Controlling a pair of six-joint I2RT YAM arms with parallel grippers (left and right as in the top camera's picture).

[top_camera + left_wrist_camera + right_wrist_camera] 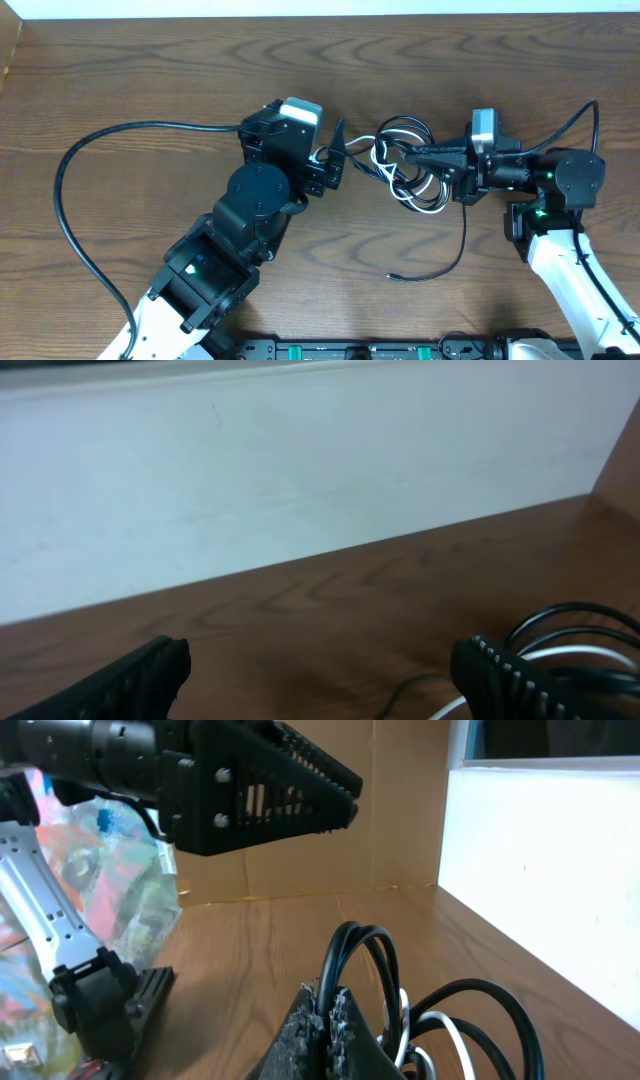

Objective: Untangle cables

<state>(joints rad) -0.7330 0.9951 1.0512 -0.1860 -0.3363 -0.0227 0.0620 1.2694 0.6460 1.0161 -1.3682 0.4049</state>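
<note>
Black cables (412,172) in one bunch, number unclear | one white cable (404,1025) | my left gripper (335,158) gapes, empty | my right gripper (325,1015) pinches a black loop

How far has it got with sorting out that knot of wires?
Little looks done: the cables are one looped bunch, with just one black tail trailing free. In hand: the right claw is shut on black loops, and the left claw is open beside them. Left: separating every cord.
</note>
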